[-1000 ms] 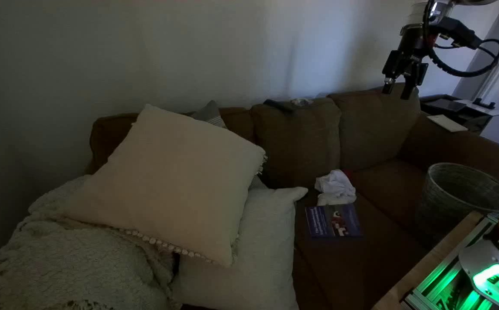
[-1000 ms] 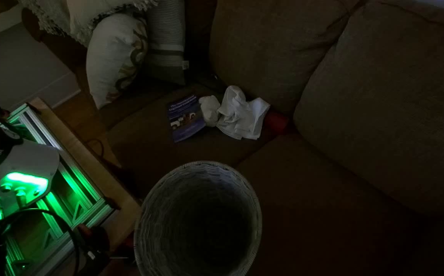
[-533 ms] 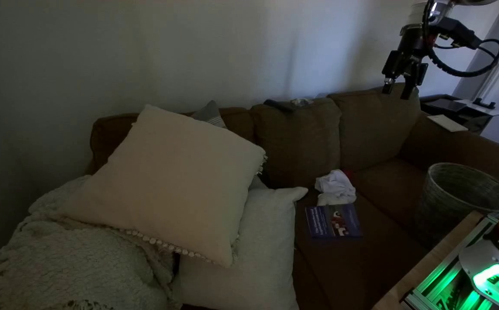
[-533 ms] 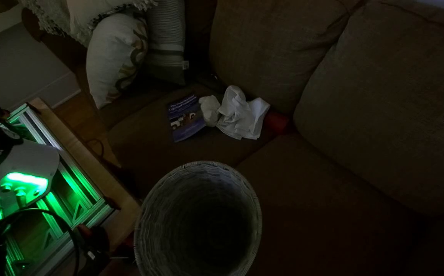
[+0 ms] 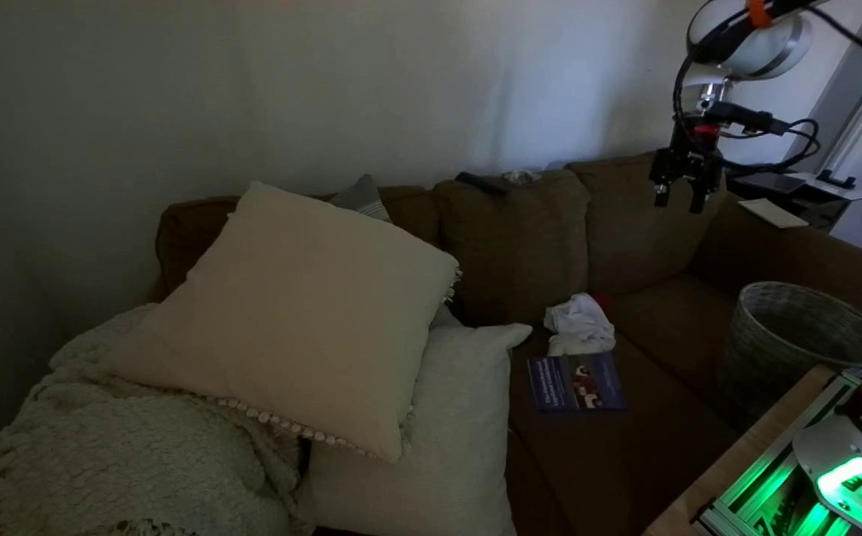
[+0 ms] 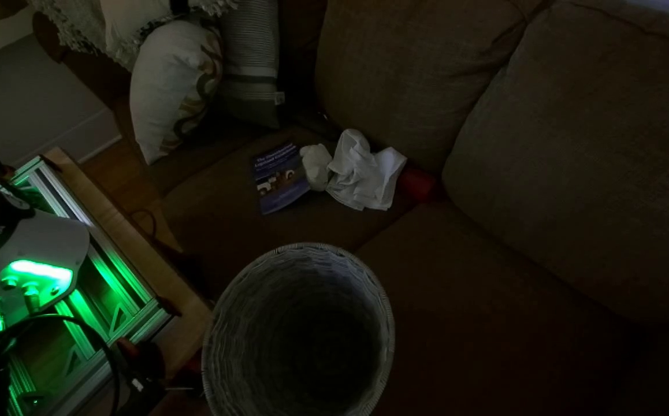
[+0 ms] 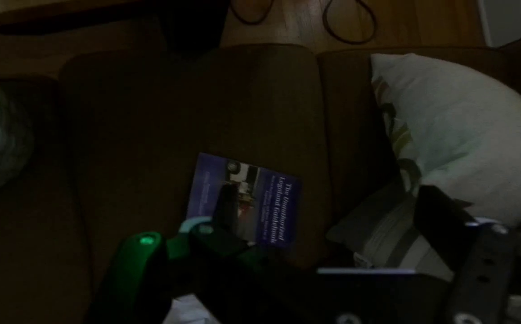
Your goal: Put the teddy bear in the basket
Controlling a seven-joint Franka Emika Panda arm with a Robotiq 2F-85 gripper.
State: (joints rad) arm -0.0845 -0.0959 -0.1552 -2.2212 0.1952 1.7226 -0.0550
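The teddy bear (image 6: pixel 316 166), small, white and lumpy, lies on the sofa between the blue booklet and a white cloth. It also shows in an exterior view (image 5: pixel 577 345), just behind the booklet. In the wrist view it is hidden, behind the gripper or out of frame. The grey-green basket (image 5: pixel 755 357) stands by the robot's base; it also shows in an exterior view (image 6: pixel 230 346) and at the wrist view's left edge (image 7: pixel 2 144). My gripper (image 5: pixel 679 202) is open and empty, high above the sofa; its spread fingers show in the wrist view (image 7: pixel 328 202).
The blue booklet (image 6: pixel 279 179) and white cloth (image 6: pixel 366 173) flank the bear. A red thing (image 6: pixel 416 184) lies beside the cloth. Big cream pillows (image 5: pixel 304 320) pile on the sofa. The robot's base (image 5: pixel 859 424) stands on a wooden stand near the basket.
My arm has come down and slightly left in an exterior view, with the gripper lower before the sofa back. A small dark piece now shows at another view's top edge. Bear and basket have not moved.
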